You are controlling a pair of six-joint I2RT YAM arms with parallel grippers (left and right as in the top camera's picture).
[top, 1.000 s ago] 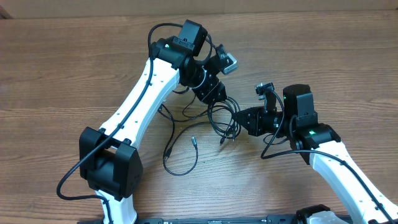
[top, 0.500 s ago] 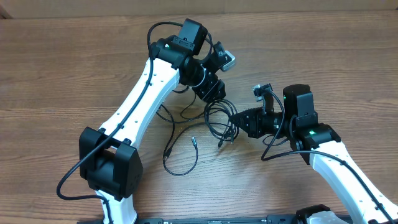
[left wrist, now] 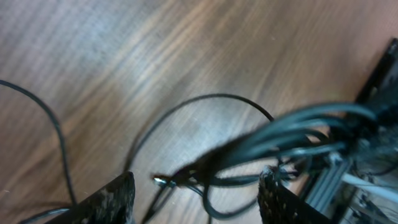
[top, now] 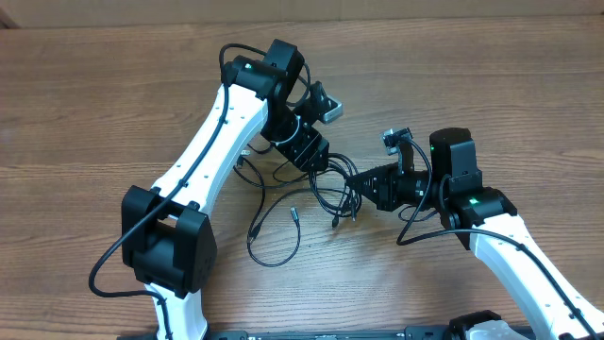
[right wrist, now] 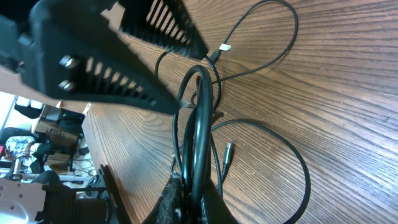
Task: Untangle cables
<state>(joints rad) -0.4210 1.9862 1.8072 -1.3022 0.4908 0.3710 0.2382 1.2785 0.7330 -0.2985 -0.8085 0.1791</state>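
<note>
the cables (top: 330, 192) hang in a tangle above the wooden tabletop (top: 94, 113), about midway between the two arms. a loose loop (top: 275, 247) trails off from the knot toward the near edge, well clear of both arms.

the right gripper (top: 355, 180) reaches in from the right, clenched on a bundle of several strands. in its own wrist view the cords run side by side out of the pinched tips and fan out over the wood. one strand ends in a silver-tipped plug (right wrist: 225, 47) lying flat on the tabletop.

the left gripper (top: 319, 161) hangs over the far side of the tangle, just beside the right one, tilted down toward the knot. it is released: in its wrist view the two fingers (left wrist: 112, 199) stand well apart. a thick sheaf of cords runs across beyond them to the right, blurred, and nothing is pinched between the fingers. a single thin cord (left wrist: 186, 115) arcs over the wood behind that sheaf. whether any strand touches the left fingers i cannot tell.
</note>
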